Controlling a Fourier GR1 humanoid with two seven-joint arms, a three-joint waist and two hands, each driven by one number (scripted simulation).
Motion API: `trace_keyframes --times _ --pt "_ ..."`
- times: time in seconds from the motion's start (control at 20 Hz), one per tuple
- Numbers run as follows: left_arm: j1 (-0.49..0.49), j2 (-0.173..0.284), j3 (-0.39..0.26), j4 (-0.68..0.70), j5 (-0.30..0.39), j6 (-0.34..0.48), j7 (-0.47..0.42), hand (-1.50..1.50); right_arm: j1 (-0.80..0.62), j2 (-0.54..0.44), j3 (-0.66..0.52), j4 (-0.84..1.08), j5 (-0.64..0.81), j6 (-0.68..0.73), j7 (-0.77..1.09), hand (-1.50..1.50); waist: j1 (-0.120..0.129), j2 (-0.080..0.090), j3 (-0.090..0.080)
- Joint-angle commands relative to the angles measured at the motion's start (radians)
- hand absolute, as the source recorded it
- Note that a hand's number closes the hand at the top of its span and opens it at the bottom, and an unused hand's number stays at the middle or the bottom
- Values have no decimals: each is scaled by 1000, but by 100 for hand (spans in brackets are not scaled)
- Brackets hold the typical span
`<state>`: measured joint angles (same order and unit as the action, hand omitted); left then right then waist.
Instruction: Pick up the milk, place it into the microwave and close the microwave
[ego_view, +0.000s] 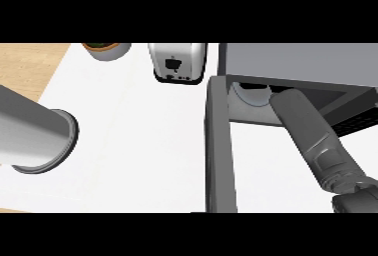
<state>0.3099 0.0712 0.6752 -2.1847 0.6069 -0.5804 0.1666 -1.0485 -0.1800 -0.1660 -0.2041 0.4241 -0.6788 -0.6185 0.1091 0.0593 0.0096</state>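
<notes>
The microwave (295, 57) stands at the back right with its door (220, 150) swung open toward me. My right forearm (310, 130) reaches into the cavity, and its hand is hidden under the microwave's top. A pale rounded shape (249, 94) shows just inside the opening, left of the forearm; I cannot tell whether it is the milk or the turntable. No milk shows on the counter. A tall grey cylinder stands on the counter at the left side of the view, and my left hand does not show.
A white toaster (177, 62) stands at the back, just left of the microwave. A potted plant (107, 50) sits at the back left. The white counter (140, 140) spreads between the grey cylinder and the open door, with a wooden surface (29, 60) beyond its left edge.
</notes>
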Motion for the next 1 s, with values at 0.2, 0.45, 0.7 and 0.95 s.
trace_keyframes --times 0.2,0.45,0.7,0.95 --pt "-44 26 -11 38 -18 -1 2 -150 -28 -94 9 96 49 -152 90 -150 25 10 -7" --pt "-66 30 -9 57 -60 1 -13 -150 -34 -110 49 161 98 -247 197 -150 40 14 -6" --pt "-98 34 -24 60 -106 16 -12 -150 -37 -85 39 110 83 -139 82 -150 29 14 -3" --pt "-119 43 -71 77 -125 -24 -13 -150 -76 -70 21 89 62 -41 31 -150 23 11 -3"
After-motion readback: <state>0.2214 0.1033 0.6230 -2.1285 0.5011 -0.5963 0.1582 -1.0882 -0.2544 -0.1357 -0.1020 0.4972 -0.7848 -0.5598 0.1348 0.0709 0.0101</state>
